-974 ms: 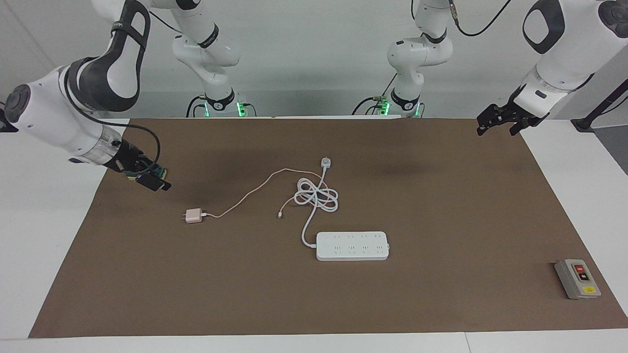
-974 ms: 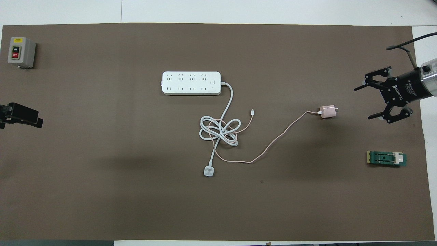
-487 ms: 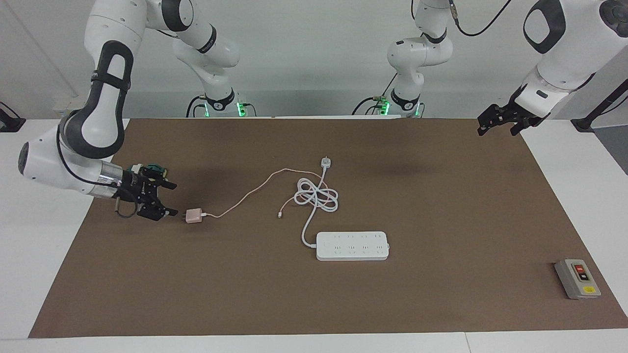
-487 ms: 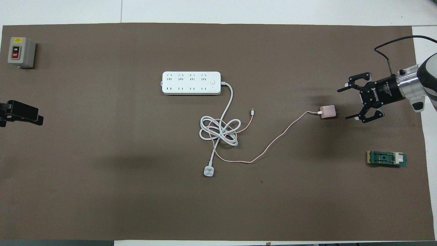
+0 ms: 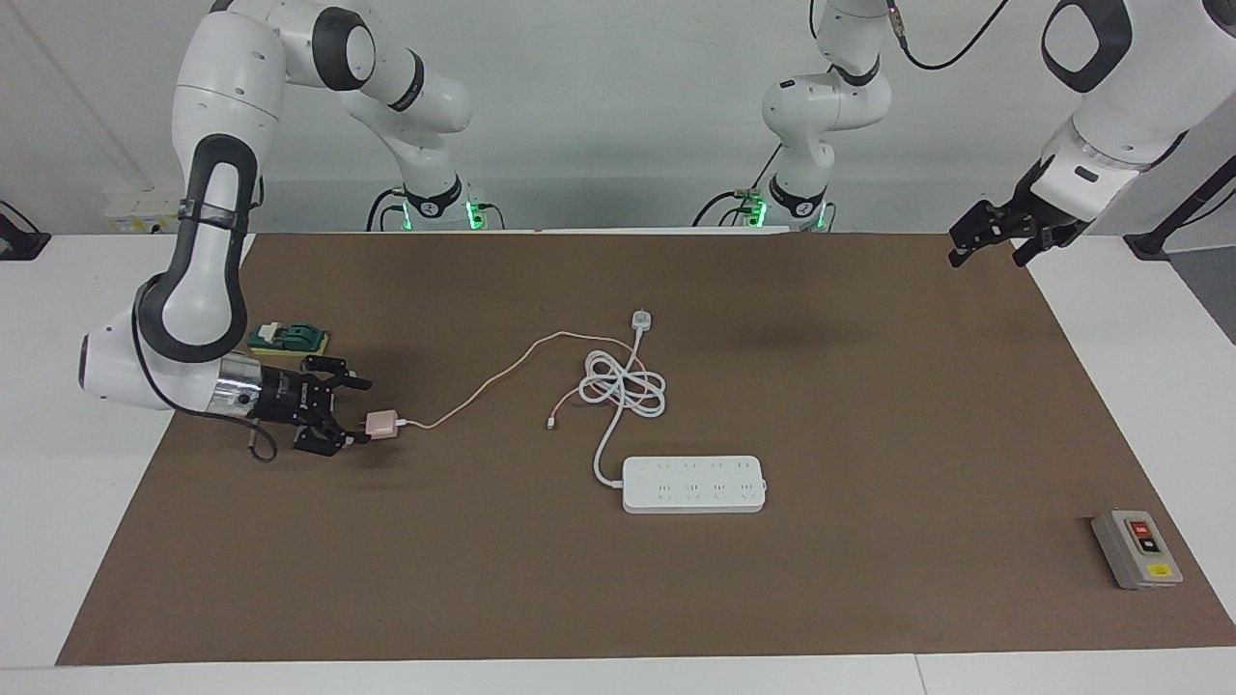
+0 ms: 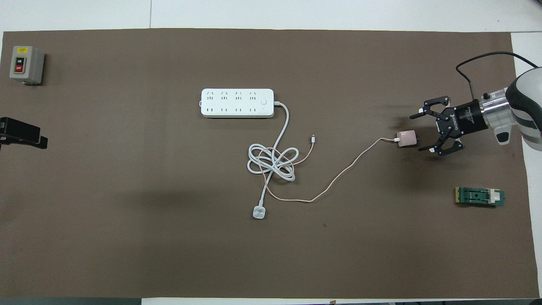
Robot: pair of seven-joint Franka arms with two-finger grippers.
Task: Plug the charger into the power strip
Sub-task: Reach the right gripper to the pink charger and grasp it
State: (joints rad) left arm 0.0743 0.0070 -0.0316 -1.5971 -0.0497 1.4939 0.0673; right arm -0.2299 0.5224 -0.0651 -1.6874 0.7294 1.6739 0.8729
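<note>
A brown mat [image 5: 869, 434] covers most of the counter [image 5: 58, 319]. The power strip [image 5: 693, 484] lies flat near the mat's middle, its thick white cord [image 5: 623, 386] coiled nearer the robots. The right end effector [image 5: 359, 412] sits low toward the right arm's end of the counter, fingers spread wide and empty, tips pointing at the charger [image 5: 381, 425]. The charger rests on the mat just beside those tips, between the end effector and the strip; whether a fingertip already touches it is hard to tell. The left end effector [image 5: 987, 239] hangs over the middle of the mat's edge at the left arm's end, waiting, apparently open and holding nothing. A green part [image 5: 288, 337] lies nearer the robots than the charger.
</note>
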